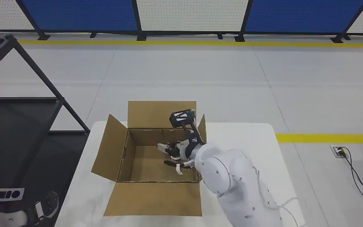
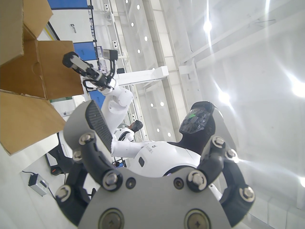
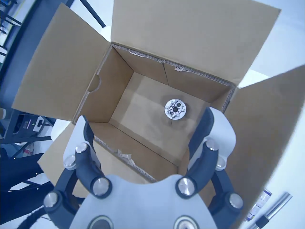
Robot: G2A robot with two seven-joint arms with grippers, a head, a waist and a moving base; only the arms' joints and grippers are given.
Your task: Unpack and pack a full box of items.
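Observation:
An open cardboard box [image 1: 153, 198] stands on the white table [image 1: 249, 136], all its flaps folded outward. On the box [image 3: 133, 48] floor lies one round metal disc [image 3: 175, 109] with several holes. My right gripper [image 3: 147, 125] hangs open above the box mouth, nothing between its fingers, the disc below and slightly to one side. From the top view, that gripper [image 1: 173, 154] is over the box's right half. My left gripper [image 2: 152, 120] is low beside the box [image 2: 47, 72], pointing up at the ceiling, open and empty. The right gripper [image 2: 71, 60] appears farther off there.
A black metal rack [image 1: 34, 113] stands left of the table. In the right wrist view a metal rod [image 3: 278, 206] and a small labelled pack [image 3: 262, 201] lie on the table outside the box's flap. Bare tabletop shows right of the box.

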